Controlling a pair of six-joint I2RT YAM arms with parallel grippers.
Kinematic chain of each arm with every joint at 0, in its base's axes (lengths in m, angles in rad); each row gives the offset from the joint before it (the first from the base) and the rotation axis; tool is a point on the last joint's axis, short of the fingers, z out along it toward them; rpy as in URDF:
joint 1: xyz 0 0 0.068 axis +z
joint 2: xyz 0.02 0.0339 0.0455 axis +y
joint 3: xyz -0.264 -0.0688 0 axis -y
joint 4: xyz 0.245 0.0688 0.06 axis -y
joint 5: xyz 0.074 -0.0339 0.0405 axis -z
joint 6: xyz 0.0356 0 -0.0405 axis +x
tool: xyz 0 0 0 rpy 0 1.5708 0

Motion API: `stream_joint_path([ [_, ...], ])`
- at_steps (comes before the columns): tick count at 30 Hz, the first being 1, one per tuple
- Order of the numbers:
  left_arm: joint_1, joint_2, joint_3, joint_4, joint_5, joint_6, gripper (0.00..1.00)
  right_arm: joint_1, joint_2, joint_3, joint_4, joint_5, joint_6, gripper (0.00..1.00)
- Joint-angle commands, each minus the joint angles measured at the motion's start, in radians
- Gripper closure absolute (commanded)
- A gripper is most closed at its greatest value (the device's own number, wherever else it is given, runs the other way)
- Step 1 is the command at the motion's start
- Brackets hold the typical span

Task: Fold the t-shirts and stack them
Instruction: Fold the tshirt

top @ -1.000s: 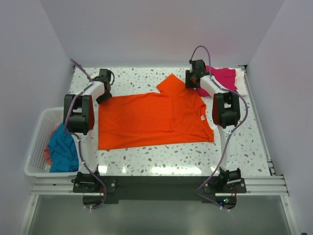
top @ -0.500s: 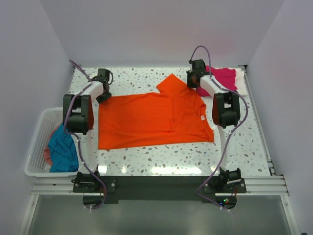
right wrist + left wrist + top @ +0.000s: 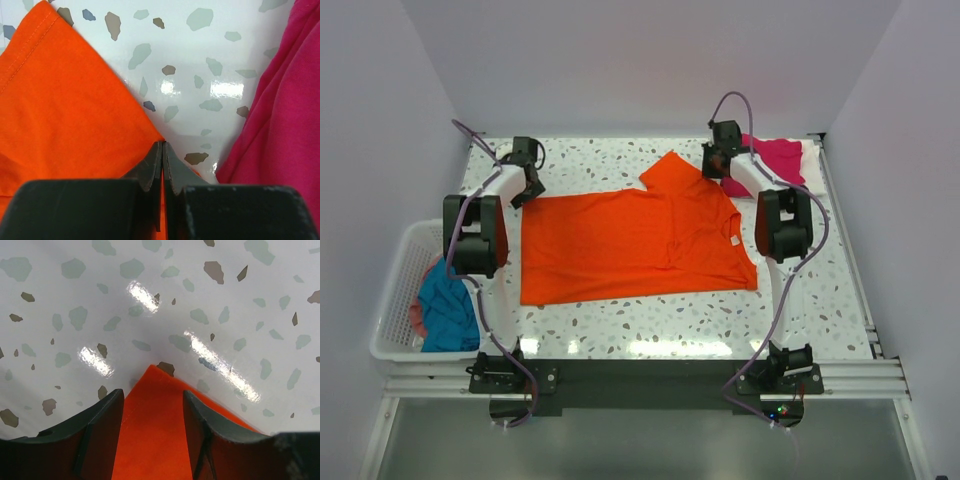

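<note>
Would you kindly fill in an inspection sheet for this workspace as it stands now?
Surface: speckled terrazzo table, glossy, with glare patches.
Job's things: orange t-shirt spread flat mid-table; magenta t-shirt at the far right corner, white cloth beside it; teal t-shirt in the basket.
Clutter: white slatted basket at the table's left side.
Claws: left claw open, straddling an orange corner; right claw shut at the orange sleeve's edge.
Cables: purple cables loop over both arms.
Surroundings: plain white walls; nothing else seen.
</note>
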Motion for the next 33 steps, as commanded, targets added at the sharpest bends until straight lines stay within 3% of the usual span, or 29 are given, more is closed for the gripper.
stream_joint_path([
  [1, 0.014, -0.009, 0.046, 0.02, -0.026, 0.002, 0.44, -0.001, -0.108, -0.012, 0.045, -0.011, 0.018, 1.0],
  [8, 0.015, 0.05, 0.086, 0.006, -0.007, -0.006, 0.45, -0.001, -0.146, -0.046, 0.056, -0.012, 0.019, 1.0],
  [13, 0.015, 0.083, 0.1, 0.0, -0.001, -0.007, 0.53, -0.001, -0.151, -0.059, 0.058, -0.018, 0.024, 1.0],
  [23, 0.015, 0.077, 0.12, 0.012, 0.03, -0.007, 0.9, -0.013, -0.201, -0.095, 0.059, -0.014, 0.027, 1.0],
  [29, 0.015, 0.041, 0.123, 0.026, 0.037, 0.01, 1.0, -0.024, -0.258, -0.118, 0.065, -0.009, 0.038, 1.0],
  [33, 0.015, -0.018, 0.086, 0.064, 0.045, 0.017, 1.0, -0.03, -0.298, -0.128, 0.059, -0.008, 0.039, 1.0],
])
